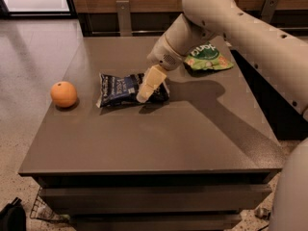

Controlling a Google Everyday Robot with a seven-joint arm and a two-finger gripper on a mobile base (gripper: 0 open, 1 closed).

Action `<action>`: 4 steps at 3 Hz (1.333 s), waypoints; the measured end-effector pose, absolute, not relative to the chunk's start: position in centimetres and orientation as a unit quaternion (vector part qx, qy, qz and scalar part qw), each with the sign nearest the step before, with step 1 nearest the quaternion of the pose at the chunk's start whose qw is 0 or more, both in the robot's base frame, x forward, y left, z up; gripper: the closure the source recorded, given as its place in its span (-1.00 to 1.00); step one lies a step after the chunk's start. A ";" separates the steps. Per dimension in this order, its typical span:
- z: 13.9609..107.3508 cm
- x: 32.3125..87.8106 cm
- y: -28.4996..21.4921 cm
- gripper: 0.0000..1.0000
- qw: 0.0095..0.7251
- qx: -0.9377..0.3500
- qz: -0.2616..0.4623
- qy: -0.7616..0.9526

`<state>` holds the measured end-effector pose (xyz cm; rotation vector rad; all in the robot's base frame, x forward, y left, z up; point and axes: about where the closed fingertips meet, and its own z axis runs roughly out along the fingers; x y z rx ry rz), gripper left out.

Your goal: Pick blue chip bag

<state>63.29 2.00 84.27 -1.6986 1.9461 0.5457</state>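
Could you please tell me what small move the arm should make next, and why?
Probably ease the pincer straight down onto the blue chip bag: it is at the bag's right end, and the bag lies flat on the table, not yet lifted.

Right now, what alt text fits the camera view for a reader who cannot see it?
The robot's gripper is down at the right end of the blue chip bag, which lies in the middle of the table. An orange sits apart at the picture's left, and a green snack bag lies far right, partly behind the arm.
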 end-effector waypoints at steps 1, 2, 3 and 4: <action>82.0 62.8 3.9 -1.00 0.233 -0.635 0.231 0.699; 81.7 62.8 4.2 -0.48 0.230 -0.636 0.233 0.699; 81.5 62.7 4.4 0.11 0.228 -0.637 0.234 0.698; 81.4 62.7 4.5 0.61 0.227 -0.638 0.235 0.697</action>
